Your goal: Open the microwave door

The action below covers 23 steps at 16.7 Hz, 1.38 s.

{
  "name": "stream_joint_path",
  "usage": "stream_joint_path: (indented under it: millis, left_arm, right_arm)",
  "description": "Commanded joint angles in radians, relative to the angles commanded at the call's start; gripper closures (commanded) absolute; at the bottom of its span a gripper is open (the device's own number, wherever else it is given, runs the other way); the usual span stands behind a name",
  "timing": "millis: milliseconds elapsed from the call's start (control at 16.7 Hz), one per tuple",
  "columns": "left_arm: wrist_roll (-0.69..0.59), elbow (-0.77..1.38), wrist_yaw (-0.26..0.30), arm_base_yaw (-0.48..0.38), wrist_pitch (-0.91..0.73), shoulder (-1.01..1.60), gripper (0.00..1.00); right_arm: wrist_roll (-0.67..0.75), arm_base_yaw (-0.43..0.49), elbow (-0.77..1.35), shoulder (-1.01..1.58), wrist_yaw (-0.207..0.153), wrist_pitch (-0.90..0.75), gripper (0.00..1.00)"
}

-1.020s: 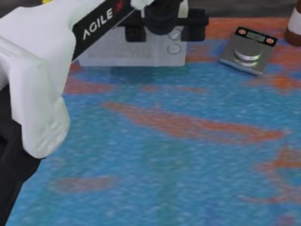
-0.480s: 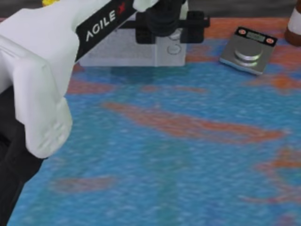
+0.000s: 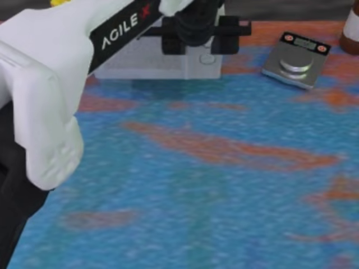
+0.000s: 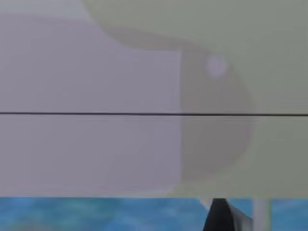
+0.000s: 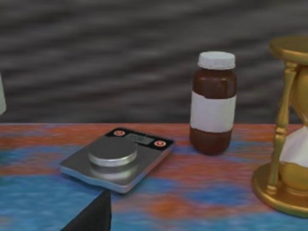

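Your left arm fills the frame's left; its left gripper [image 3: 193, 28] has edged rightward along the microwave [image 3: 157, 59] at upper centre. I cannot tell its finger state. The door looks unopened.

Flat silver kitchen scale [image 5: 117, 164] with round weighing plate and two red buttons beside a small display, lying on blue-and-orange mottled worktop [image 3: 213, 185] toward the far right; brown bottle [image 5: 212, 103] with white cap and white label upright just beyond it; gold hourglass [image 5: 287, 130] standing near the bottle, closer to the right edge; dark ribbed wall [image 5: 120, 57] behind
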Motion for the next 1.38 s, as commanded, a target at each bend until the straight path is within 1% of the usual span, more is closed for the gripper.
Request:
stream_joint_path:
  millis: [300, 420, 1380]
  left_arm:
    - [-0.018, -0.167, -0.023, 0.003, 0.070, -0.104, 1.00]
    - [-0.022, -0.197, -0.027, 0.003, 0.083, -0.124, 1.00]
    - [-0.022, -0.198, -0.027, 0.003, 0.084, -0.124, 1.00]
  right_arm:
    - [0.000, 0.000, 0.000, 0.000, 0.000, 0.000, 0.00]
    - [0.000, 0.000, 0.000, 0.000, 0.000, 0.000, 0.00]
    - [0.000, 0.000, 0.000, 0.000, 0.000, 0.000, 0.00]
